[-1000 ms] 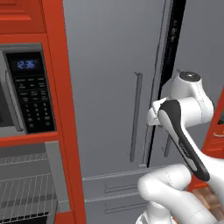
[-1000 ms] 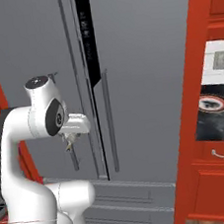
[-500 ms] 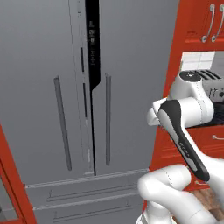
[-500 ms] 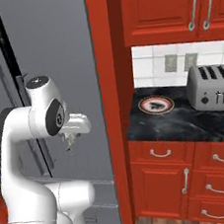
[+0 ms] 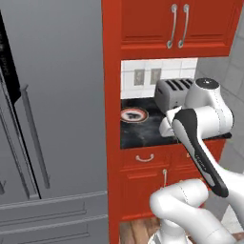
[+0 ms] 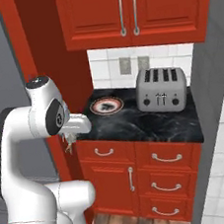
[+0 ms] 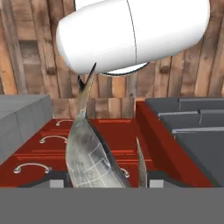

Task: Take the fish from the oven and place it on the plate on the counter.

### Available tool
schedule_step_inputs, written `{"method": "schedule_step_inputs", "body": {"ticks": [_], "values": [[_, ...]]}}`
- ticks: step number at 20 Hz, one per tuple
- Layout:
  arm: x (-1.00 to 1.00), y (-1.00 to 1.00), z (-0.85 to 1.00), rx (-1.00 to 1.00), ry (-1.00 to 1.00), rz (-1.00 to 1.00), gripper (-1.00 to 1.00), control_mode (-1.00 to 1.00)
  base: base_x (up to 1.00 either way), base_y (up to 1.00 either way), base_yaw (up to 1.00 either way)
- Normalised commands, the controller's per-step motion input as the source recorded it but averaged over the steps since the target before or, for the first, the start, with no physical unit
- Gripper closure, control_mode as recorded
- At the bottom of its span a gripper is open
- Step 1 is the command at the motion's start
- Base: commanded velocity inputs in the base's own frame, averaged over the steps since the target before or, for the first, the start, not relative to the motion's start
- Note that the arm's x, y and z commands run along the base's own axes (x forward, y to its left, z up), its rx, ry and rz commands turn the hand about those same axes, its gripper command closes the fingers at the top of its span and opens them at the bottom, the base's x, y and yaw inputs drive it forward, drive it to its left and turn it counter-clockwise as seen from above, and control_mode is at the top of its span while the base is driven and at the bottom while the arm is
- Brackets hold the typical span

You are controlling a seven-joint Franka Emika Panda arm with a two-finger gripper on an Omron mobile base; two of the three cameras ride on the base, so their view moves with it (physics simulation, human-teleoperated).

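Note:
In the hand view the grey-brown fish (image 7: 89, 153) stands between the fingertips of my gripper (image 7: 103, 181), which is shut on it, tail pointing away. In the right base view the gripper (image 6: 68, 141) hangs downward at the counter's left front corner, with the small fish (image 6: 68, 150) dangling below the edge. The red-banded plate (image 5: 134, 115) (image 6: 106, 105) lies on the black marbled counter (image 5: 143, 133) (image 6: 150, 123), behind and to the right of the gripper. The oven is out of view.
A silver toaster (image 5: 172, 93) (image 6: 161, 90) stands on the counter right of the plate. Red wall cabinets (image 6: 131, 12) hang low over it. A tall red panel (image 5: 110, 119) separates the counter from the grey fridge (image 5: 47, 119). Red drawers (image 6: 164, 157) sit under the counter.
The whole picture has shifted: the base has moved right, past the microwave and fridge, bringing the counter with plate and toaster into view. The arm's pose and its grip look unchanged.

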Motion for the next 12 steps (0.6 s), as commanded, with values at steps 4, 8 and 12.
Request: {"method": "schedule_step_inputs", "body": {"ticks": [4,8,12], "values": [[0.00,0.00,0.00,0.00,0.00,0.00,1.00,1.00,0.31,-0.87,0.01],[0.00,0.00,0.00,0.00,0.00,0.00,1.00,1.00,0.61,-0.04,0.00],[0.00,0.00,0.00,0.00,0.00,0.00,1.00,1.00,0.56,0.00,0.00]]}}
